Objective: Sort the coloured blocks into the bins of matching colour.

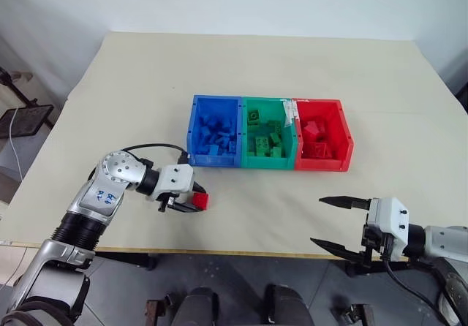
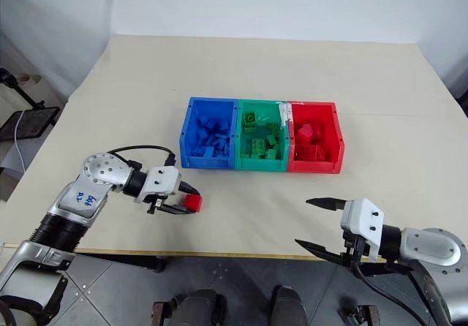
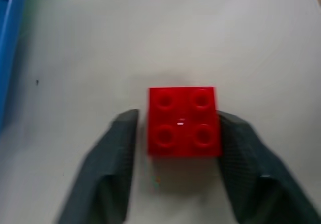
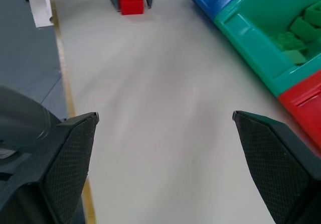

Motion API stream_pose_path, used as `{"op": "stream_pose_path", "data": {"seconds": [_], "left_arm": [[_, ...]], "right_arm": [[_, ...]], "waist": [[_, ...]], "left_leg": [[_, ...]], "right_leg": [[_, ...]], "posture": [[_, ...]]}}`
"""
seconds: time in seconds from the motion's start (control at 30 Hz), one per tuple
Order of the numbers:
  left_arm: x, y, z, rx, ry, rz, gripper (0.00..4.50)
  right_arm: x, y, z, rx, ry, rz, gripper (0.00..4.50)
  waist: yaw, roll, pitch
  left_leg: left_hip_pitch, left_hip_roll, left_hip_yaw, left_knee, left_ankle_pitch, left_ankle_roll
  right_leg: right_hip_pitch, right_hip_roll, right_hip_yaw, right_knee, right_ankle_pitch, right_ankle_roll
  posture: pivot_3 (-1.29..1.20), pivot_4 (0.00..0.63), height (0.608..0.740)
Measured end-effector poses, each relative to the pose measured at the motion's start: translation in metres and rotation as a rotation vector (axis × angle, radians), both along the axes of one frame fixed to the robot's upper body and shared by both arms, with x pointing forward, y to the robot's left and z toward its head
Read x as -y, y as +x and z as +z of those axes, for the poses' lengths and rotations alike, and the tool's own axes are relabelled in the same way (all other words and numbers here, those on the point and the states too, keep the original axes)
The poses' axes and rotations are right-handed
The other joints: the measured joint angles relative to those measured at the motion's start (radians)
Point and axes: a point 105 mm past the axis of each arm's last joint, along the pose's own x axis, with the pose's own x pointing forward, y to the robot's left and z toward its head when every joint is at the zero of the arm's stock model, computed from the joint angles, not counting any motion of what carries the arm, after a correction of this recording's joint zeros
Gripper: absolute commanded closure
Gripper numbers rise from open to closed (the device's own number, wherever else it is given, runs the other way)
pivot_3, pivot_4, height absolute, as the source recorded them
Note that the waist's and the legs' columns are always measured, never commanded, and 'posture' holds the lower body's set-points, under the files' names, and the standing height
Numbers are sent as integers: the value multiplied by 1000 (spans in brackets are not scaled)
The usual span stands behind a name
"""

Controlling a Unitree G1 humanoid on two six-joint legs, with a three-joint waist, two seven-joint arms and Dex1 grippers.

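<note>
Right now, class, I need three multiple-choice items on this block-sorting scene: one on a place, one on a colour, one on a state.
1. Where is the red block?
A in the red bin
B on the table, between the left gripper's fingers
C in the blue bin

2. Which colour is the middle bin?
A green
B yellow
C red

3. How is the right gripper?
A shut on a block
B open, holding nothing
C inside a bin

Answers: B, the left gripper straddles it on the table; A, its walls are green; B, its fingers stand wide apart.
</note>
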Motion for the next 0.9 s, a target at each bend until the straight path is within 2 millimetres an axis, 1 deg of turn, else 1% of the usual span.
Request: {"op": "stream_pose_path", "data": {"seconds": [0.07, 0.13, 0.23, 0.3, 0.33, 0.4, 0.43, 0.47, 0.5, 0.6, 0.63, 0.67, 0.73, 0.8, 0.83, 0.9], "left_arm": [[2, -1, 2, -32, -38, 10, 3022], [12, -2, 9, -74, -135, -3, 3022], [37, 6, 38, -51, -262, -39, 3022], [62, 10, 69, -2, -359, -90, 3022], [80, 12, 86, 25, -418, -122, 3022], [109, 16, 105, 65, -489, -155, 3022], [126, 23, 112, 81, -515, -146, 3022], [139, 27, 116, 95, -533, -140, 3022], [155, 34, 119, 110, -549, -120, 3022], [188, 54, 124, 165, -584, -48, 3022], [202, 63, 128, 176, -604, -3, 3022], [208, 66, 128, 181, -610, 18, 3022], [230, 73, 125, 201, -569, 52, 3022], [237, 78, 111, 199, -511, 89, 2280], [236, 80, 106, 182, -508, 108, 2072], [231, 85, 100, 133, -523, 149, 1439]], "right_arm": [[1, 0, -1, -2, 2, -11, 0], [5, -1, -2, -2, 5, -40, 0], [13, 0, 2, 29, 20, -106, 0], [20, 0, 5, 58, 60, -189, 0], [25, 2, 6, 84, 102, -256, 0], [34, 4, 10, 129, 173, -370, 0], [41, 6, 14, 164, 222, -452, 0], [44, 8, 16, 184, 250, -499, 0], [48, 8, 18, 206, 268, -548, 0], [54, 5, 23, 242, 265, -620, 0], [53, 2, 23, 244, 264, -637, 0], [51, 1, 23, 247, 265, -637, 0], [45, -5, 26, 261, 269, -649, 0], [39, -8, 32, 285, 265, -650, 0], [39, -9, 32, 284, 265, -658, 0], [39, -12, 32, 288, 272, -681, 0]], "waist": [[0, 0, 0], [3, 0, 0], [12, -1, 1], [20, -1, 1], [27, -1, 0], [29, -1, 0], [30, -1, 0], [28, -1, 0], [27, -1, 0], [21, -1, 0], [25, -1, 0], [25, -1, 0], [27, -1, 0], [22, -1, 0], [20, -1, 0], [19, -1, 0]], "left_leg": [[0, 0, 0, 0, 0, 0], [-1, 0, -1, 1, 0, 0], [-2, -1, -2, 2, 0, 0], [-2, -1, -1, 2, 0, 0], [-2, -1, -1, 3, 0, 0], [-2, -1, -1, 3, 0, 0], [-2, -2, -1, 3, 0, 0], [-1, -2, 0, 3, 0, 0], [-2, -2, 1, 2, 0, 0], [-1, -2, 3, 0, 0, 0], [-2, -2, 3, -1, 0, 1], [-2, -2, 3, -2, 0, 1], [-2, -2, 5, -2, -1, 3], [-1, -2, 8, -2, -2, 4], [-1, -1, 8, -2, -2, 4], [-2, -1, 8, -2, -2, 4]], "right_leg": [[0, 0, 0, 0, 0, 0], [0, 0, 0, 0, 0, 0], [0, -1, 0, 0, 0, 0], [0, 0, 0, 0, 0, 0], [0, 0, -1, 0, 0, 0], [1, -1, 0, 0, 0, 1], [1, -1, 0, 0, 0, 1], [1, 0, 0, -1, 0, 1], [0, -1, 0, -1, 0, 1], [-2, 0, 1, -1, 0, 1], [-2, 0, 1, -1, 0, 1], [-2, 0, 1, -2, 0, 1], [-2, 0, 1, -3, 0, 1], [-2, 0, 2, -5, 0, 1], [-2, 0, 2, -4, 0, 1], [-4, 0, 2, -4, 0, 1]], "posture": [[0, 150, 740], [0, 150, 740], [0, 150, 740], [0, 150, 740], [0, 150, 740], [0, 150, 740], [0, 150, 740], [0, 150, 740], [0, 150, 740], [0, 150, 740], [0, 150, 740], [0, 150, 740], [0, 150, 740], [0, 150, 740], [0, 150, 740], [0, 150, 740]]}}
